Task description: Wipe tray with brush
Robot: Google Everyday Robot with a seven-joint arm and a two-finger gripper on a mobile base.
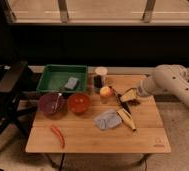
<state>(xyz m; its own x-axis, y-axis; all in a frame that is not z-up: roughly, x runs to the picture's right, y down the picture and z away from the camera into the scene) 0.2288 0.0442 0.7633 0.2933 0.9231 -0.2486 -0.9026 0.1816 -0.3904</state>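
Hanging at brush (123, 102), tool (130, 95) spread (contact unclear); tray (52, 75) well apart.

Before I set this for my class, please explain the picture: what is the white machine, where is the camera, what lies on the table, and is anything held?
The white machine is a robot arm reaching in from the right. Its tip, the end effector, is a two-finger claw. It is open, close by the dark brush, and seems to hold nothing. There is only one camera, and it looks down on the wooden table from the front. At the back left sits a green tray with a small grey pad in it. In front of the tray are a purple bowl and a red bowl, and nearer still a red chili. Towards the middle are a cup, a round fruit, a banana and a grey cloth.
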